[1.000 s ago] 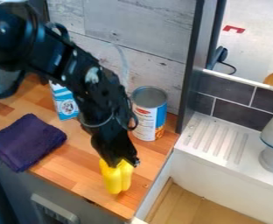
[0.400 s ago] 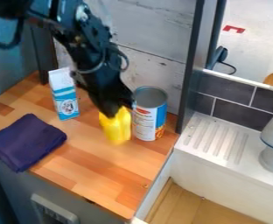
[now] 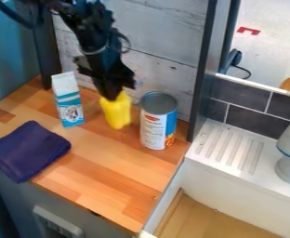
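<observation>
Camera view. Black gripper (image 3: 115, 95) hangs over the back part of the desk (image 3: 110, 162), pointing down at a slant. Fingers (image 3: 109, 88) pinch the upper end of a yellow object (image 3: 116, 112); its top is hidden in the grip, its lower end blurred. Object leans a little, near the desk's back edge, between the carton (image 3: 69, 103) and the large can (image 3: 157, 125), nearer the can. Whether its base touches the wood: cannot tell. Both neighbours upright, the can close to the back right corner. Dark purple cloth (image 3: 28, 149) lies folded at the front edge, toward the left.

Handling, as I judge it: the step in hand is guiding the held object through the space along the back edge. Keep the pinch firm and even; gripped at one end, it could swing or pivot. Travel slowly, level, base just high enough not to scrape. Leave room on the can's side, where a nudge seems likeliest, and mind the carton, which looks light enough to topple. Before any release, straighten the lean, let the base settle flat, then part the fingers gently and lift straight up.
</observation>
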`<state>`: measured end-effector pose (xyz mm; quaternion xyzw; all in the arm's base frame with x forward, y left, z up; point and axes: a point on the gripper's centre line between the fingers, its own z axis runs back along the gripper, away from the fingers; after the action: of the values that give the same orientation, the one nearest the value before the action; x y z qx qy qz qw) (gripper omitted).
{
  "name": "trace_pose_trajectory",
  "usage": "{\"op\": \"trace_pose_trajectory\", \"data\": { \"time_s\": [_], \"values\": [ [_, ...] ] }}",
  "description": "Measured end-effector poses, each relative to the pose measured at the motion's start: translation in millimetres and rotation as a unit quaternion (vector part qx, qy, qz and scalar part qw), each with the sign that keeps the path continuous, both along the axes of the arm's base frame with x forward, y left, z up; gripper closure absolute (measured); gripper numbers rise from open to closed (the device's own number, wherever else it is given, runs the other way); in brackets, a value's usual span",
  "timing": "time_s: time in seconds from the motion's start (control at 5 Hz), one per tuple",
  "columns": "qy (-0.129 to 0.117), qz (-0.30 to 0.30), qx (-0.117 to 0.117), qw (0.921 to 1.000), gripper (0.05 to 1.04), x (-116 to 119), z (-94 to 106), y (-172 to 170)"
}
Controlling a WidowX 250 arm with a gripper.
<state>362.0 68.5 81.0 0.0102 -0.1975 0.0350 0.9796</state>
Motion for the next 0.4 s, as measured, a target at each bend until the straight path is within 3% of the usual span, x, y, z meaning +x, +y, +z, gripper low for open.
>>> {"op": "trace_pose_trajectory", "data": {
  "time_s": [0.4],
  "values": [
    [0.016, 0.031, -0.006, 0.9994, 0.97, 20, -13.5, 40]
  ]
}}
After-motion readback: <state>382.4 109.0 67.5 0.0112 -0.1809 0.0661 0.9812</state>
